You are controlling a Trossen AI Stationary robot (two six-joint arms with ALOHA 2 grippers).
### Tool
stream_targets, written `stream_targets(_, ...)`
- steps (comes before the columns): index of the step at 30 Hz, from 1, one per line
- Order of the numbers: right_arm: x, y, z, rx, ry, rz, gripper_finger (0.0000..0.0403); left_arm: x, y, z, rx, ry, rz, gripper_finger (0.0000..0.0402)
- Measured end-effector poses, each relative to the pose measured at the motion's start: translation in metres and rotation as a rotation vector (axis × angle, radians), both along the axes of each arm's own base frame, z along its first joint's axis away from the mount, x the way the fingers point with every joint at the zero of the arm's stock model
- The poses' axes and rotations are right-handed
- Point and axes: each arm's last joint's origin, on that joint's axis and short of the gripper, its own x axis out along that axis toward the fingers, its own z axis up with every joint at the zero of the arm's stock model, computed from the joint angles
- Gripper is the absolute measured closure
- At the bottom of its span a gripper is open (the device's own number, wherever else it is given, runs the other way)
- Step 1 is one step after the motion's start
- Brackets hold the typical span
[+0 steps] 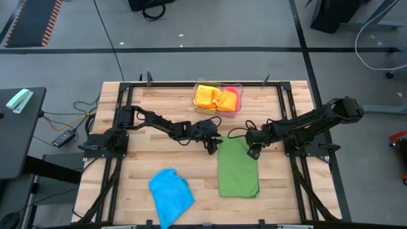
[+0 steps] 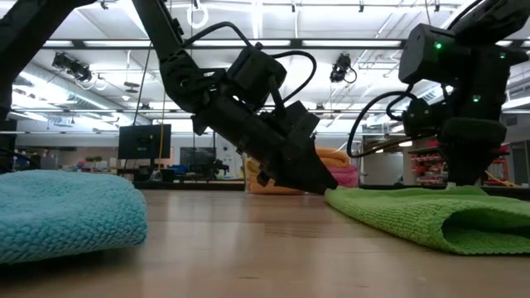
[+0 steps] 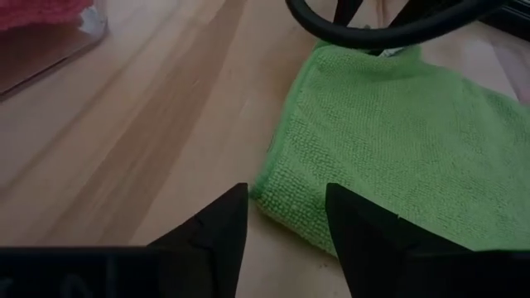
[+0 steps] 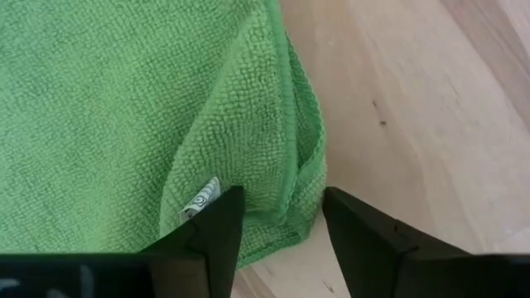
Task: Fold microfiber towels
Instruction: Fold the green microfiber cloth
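A green microfiber towel (image 1: 238, 170) lies folded on the wooden table, right of the middle. My left gripper (image 1: 212, 147) is open and slants down at the towel's far left corner (image 3: 277, 192), which lies between its fingertips. My right gripper (image 1: 254, 152) is open and points down over the far right corner (image 4: 290, 207), beside a small white label (image 4: 199, 200). A blue towel (image 1: 170, 194) lies crumpled near the front edge. Yellow, orange and pink towels sit in a clear tray (image 1: 218, 97) at the far edge. My left gripper stands with one finger on each side of the green towel's far left corner (image 3: 277, 192), slanting down from the table's left; I cannot tell whether it touches the cloth. My right gripper stands over the doubled far right corner (image 4: 290, 207) from above; I cannot tell whether it touches it.
Black frame rails (image 1: 121, 114) run along the table's left, right and far sides. Bare wood lies between the blue towel and the green one, and between the arms and the tray.
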Motion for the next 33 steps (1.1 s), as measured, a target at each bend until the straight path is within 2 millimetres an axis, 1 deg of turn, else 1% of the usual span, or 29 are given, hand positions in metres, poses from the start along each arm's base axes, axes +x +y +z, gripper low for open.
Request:
stream_targets(5, -0.0005, 0.0, -0.0004, 0.005, 0.003, -0.005, 0.0259, 0.0001, -0.0021, 0.0, 0.002, 0.0, -0.006, 0.0228)
stream_targets(12, 0.0012, 0.0001, -0.0005, -0.006, -0.011, 0.036, 0.0357, 0.0001, -0.0021, 0.0, 0.019, 0.002, -0.016, 0.0234)
stream_targets(15, 0.0014, 0.0009, -0.0005, -0.021, -0.015, 0.043, 0.0381, 0.0003, -0.0044, -0.0001, 0.019, 0.002, -0.023, 0.0234)
stream_targets(20, 0.0012, 0.0032, -0.0006, -0.033, -0.014, 0.059, 0.039, 0.0004, -0.0064, -0.0001, -0.001, 0.0, -0.041, 0.0234)
stream_targets(26, 0.0032, 0.0067, -0.0004, -0.037, -0.042, 0.071, 0.0392, 0.0003, -0.0042, 0.0, -0.023, -0.002, -0.024, 0.022)
stream_targets(29, 0.0037, 0.0089, -0.0004, -0.036, -0.05, 0.082, 0.0392, 0.0002, -0.004, -0.0001, -0.002, 0.0, -0.033, 0.0219)
stream_targets(33, 0.0036, 0.0092, -0.0004, -0.036, -0.049, 0.084, 0.0389, -0.0009, 0.0011, 0.0022, 0.023, 0.01, -0.036, 0.0226)
